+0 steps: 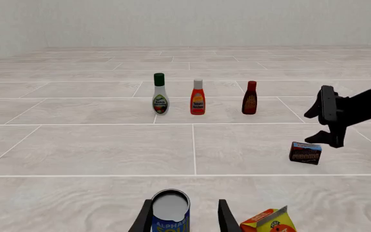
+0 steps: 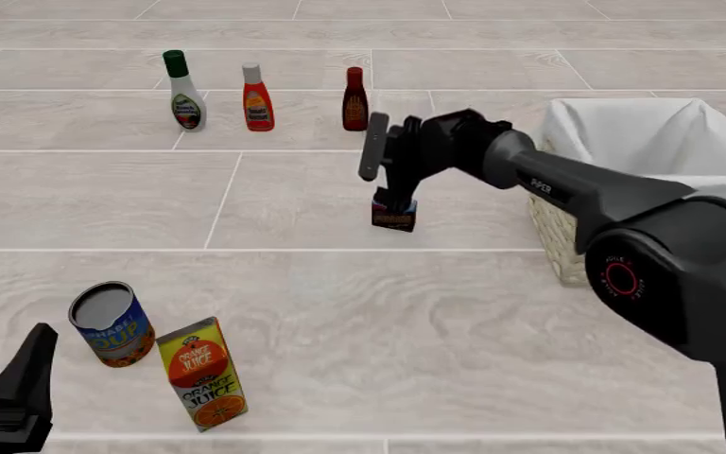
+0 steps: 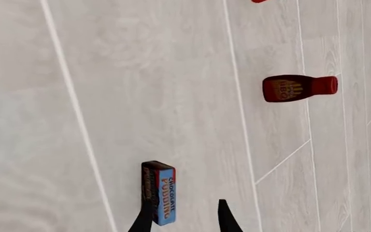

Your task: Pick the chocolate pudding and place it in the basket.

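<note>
Just left of the basket [image 2: 647, 142], on the pale tile-patterned table [image 2: 337, 303], the chocolate pudding [image 2: 393, 217] stood on the surface, well short of the rim. The right gripper [image 2: 389, 185] hung directly over it, fingers spread with a clear gap, holding nothing. In the right wrist view the carton [image 3: 159, 193] sat by one fingertip [image 3: 143, 220] rather than centred in the gap, so the grip looked off to one side. In the left wrist view the lower finger [image 1: 332, 137] seemed to be just above the pudding's top edge; touching or not, cannot tell.

Step in hand, by my read: line up and descend for the pick. To do it well, shift the gripper sideways until the carton sits mid-gap, then go down so both pads cover the broad faces, then close. Closing as it stood would likely push or tip the small box. Once gripped, lift clear of the basket wall before carrying it over the white lining.

The left gripper [image 2: 16, 392] sat low at the near edge, jaws apart, empty, framing the soup can [image 1: 170, 211] in its own view; the orange juice carton [image 2: 199, 371] lay beside the can. Three bottles stood in a far row: white dressing [image 2: 184, 92], red ketchup [image 2: 257, 97], dark sauce [image 2: 355, 99].
</note>
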